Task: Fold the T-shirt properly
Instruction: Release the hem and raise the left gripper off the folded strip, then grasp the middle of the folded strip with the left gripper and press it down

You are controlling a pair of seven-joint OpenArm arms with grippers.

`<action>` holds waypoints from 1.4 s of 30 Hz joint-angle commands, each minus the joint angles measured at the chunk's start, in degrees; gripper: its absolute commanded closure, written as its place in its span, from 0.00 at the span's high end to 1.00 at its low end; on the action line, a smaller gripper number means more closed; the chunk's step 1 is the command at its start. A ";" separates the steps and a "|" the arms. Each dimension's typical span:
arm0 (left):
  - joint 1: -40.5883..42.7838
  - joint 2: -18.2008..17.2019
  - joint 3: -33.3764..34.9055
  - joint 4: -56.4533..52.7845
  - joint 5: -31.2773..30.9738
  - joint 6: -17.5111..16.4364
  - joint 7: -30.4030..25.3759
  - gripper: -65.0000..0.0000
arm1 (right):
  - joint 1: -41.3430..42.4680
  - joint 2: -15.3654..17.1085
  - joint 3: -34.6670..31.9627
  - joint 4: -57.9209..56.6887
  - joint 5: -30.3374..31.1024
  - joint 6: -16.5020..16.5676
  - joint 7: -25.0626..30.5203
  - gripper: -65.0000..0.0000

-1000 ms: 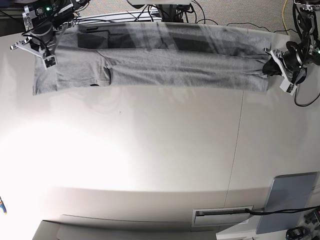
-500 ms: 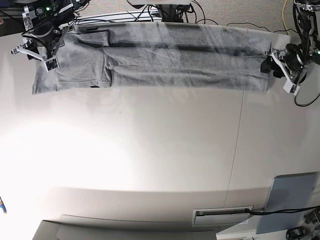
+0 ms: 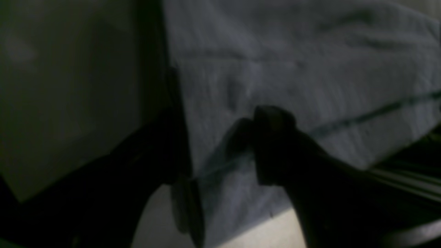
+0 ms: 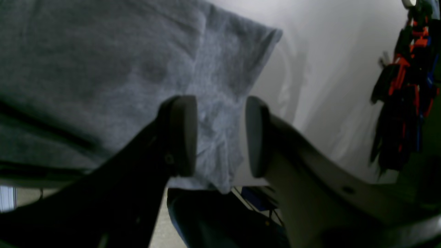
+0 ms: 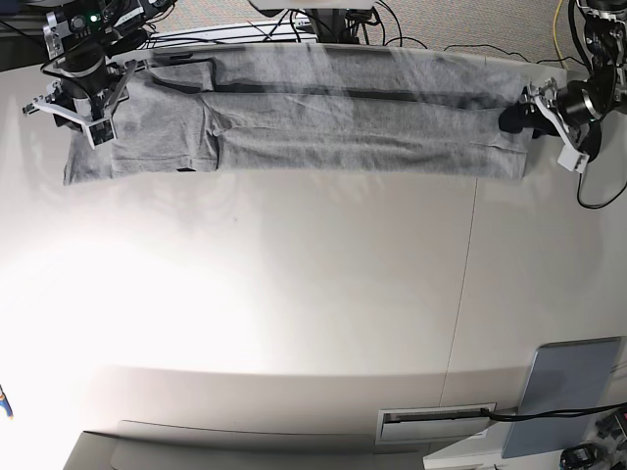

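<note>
The grey T-shirt [image 5: 343, 127] lies folded into a long narrow strip along the table's far edge. My right gripper [image 5: 83, 98] is over its left end. In the right wrist view this gripper [image 4: 220, 136] is open, its pads [image 4: 182, 134] apart with shirt cloth [image 4: 103, 69] showing behind the gap. My left gripper [image 5: 529, 116] is at the strip's right end. The left wrist view is dark; the gripper [image 3: 224, 165] has its fingers [image 3: 272, 144] spread over the cloth [image 3: 275, 51]. No lettering shows.
The white table [image 5: 294, 294] has a seam running front to back at the right. A grey flat pad [image 5: 573, 392] and a slotted panel [image 5: 436, 421] sit at the front right. Cables [image 5: 294, 24] run behind the far edge.
The upper layer of the shirt has come down flat, so the dark gap along the far side has narrowed. My left gripper moved towards the far edge. The right one shifted slightly.
</note>
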 commanded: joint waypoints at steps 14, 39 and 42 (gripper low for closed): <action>-3.02 -1.44 -0.20 1.95 13.16 7.04 -4.87 0.00 | -0.20 0.68 0.48 0.98 -0.94 -0.48 3.08 0.36; 10.64 13.46 13.66 48.74 28.09 22.05 -3.26 0.00 | -0.17 0.66 0.48 0.98 -0.92 -0.48 6.01 0.36; 10.14 14.88 20.94 48.74 30.14 23.65 -3.61 0.00 | -0.17 0.66 0.48 0.98 -0.92 -0.50 5.99 0.36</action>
